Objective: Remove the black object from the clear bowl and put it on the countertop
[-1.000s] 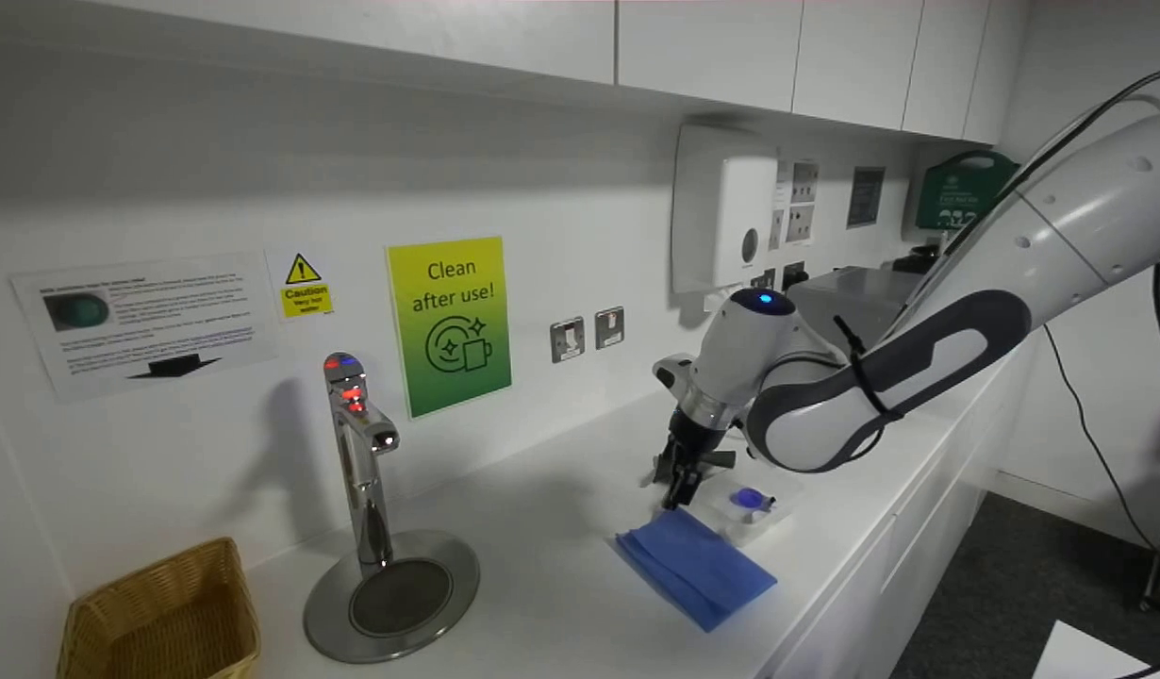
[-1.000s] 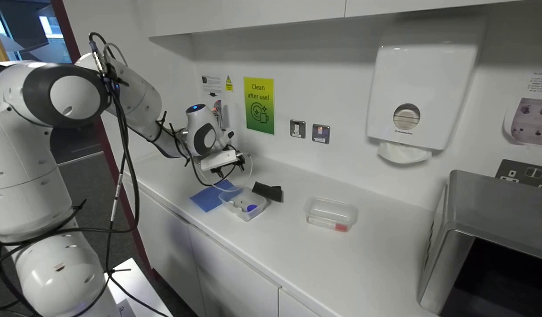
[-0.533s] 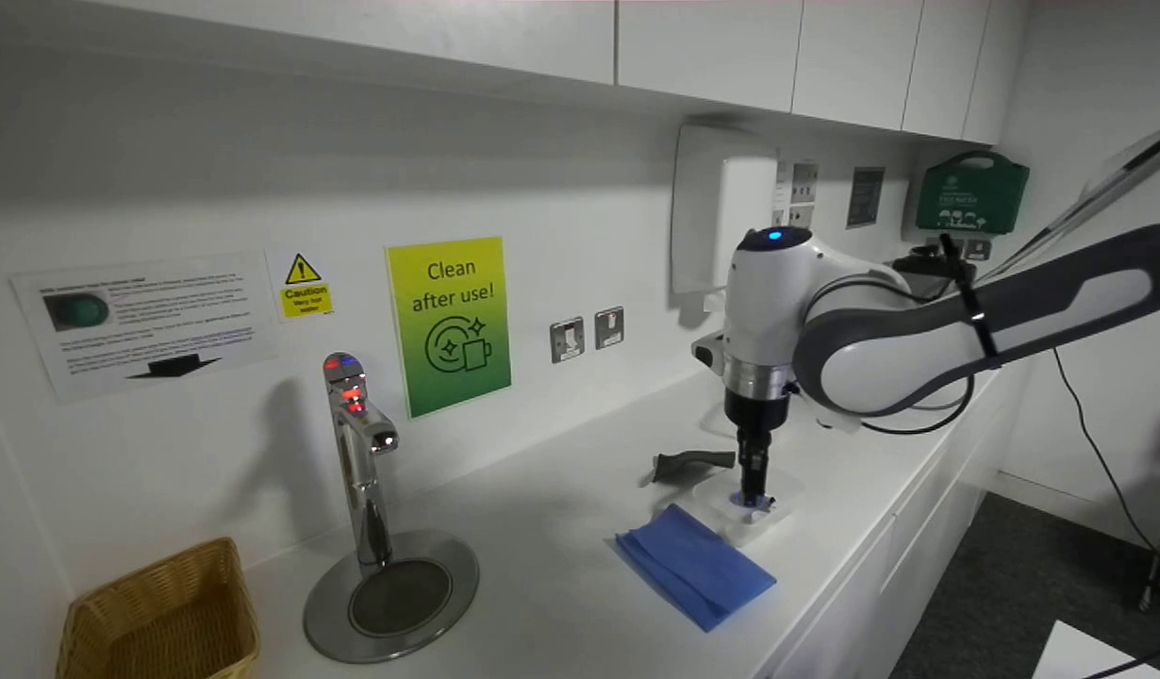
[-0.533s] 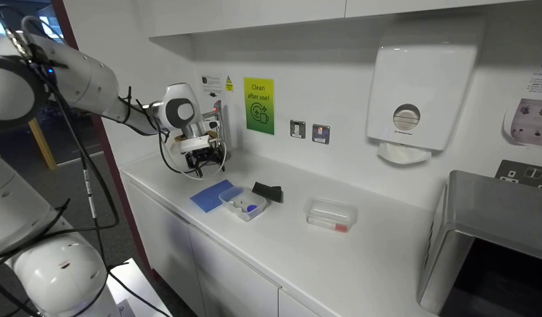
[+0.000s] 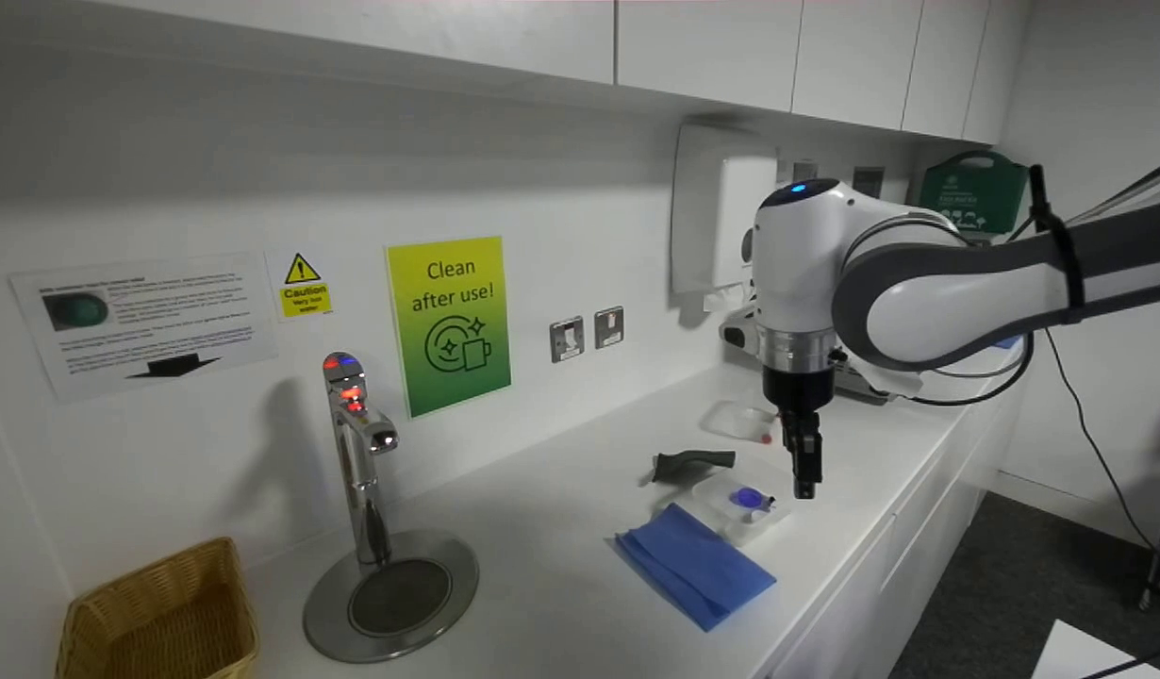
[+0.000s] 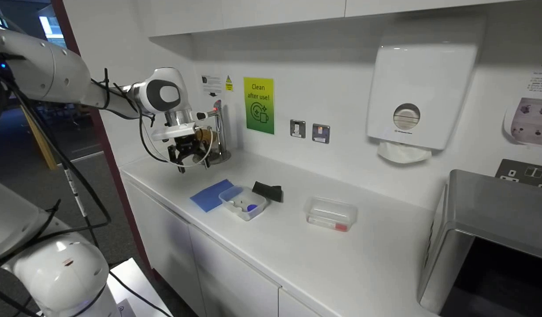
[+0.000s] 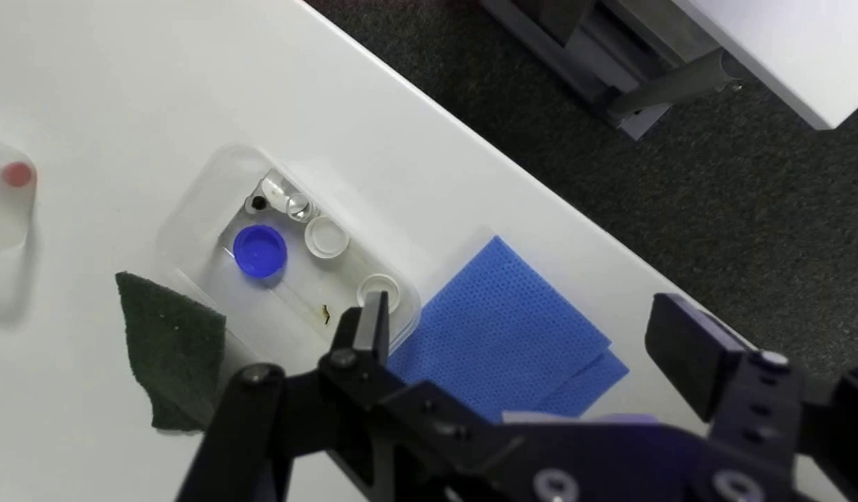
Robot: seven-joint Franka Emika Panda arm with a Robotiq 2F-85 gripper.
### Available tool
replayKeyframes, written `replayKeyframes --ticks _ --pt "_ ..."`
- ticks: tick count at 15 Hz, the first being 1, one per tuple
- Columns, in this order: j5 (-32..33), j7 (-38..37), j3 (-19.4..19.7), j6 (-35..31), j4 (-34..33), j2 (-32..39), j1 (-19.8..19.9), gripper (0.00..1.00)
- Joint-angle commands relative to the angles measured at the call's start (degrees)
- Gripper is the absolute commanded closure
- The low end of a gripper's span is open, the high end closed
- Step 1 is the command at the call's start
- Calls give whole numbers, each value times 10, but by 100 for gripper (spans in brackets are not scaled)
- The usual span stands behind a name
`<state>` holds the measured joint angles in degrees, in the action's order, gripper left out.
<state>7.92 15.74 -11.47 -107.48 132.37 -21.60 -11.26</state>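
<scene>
Gripper (image 6: 194,167) and arm (image 6: 61,72) sit higher and farther back than half a second ago; dark pad (image 7: 171,341), clear tub (image 7: 300,272) and blue cloth (image 7: 506,328) lie unmoved.

Dark pad first, taken as the black object, though the wrist view gives it a green cast. It lies on the white countertop (image 6: 376,259), curled, outside the clear tub and just beside its long wall; cannot tell whether the two touch. Both exterior views agree it is out. My reading: removal done, putting-down done.

Inside the clear tub: blue cap (image 7: 260,251), two white caps (image 7: 326,236), some small clear pieces (image 7: 300,207), and a tiny dark spot (image 7: 259,202) near one corner, too small to identify. Were that spot the black object meant, nothing would be done yet; the dark pad seems much the likelier.

Blue cloth close by the tub's end, contact uncertain. Farther along the countertop, well apart, a second clear box (image 6: 332,211) holding a red-ended item (image 6: 341,227). Which container the task means is not certain, but the dark pad is outside both.

Gripper hangs in the air near the countertop's front edge, fingers (image 7: 373,328) wide apart, nothing held between them. That fits a task at its end. Left to do: probably nothing with the dark pad, perhaps only taking the arm clear. No second grasp looks called for.
</scene>
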Motion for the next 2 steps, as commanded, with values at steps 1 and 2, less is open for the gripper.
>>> replayKeyframes --ticks 1,2 --pt "3 -3 7 1 -1 5 -8 0" --pt "3 -3 7 1 -1 8 -8 0"
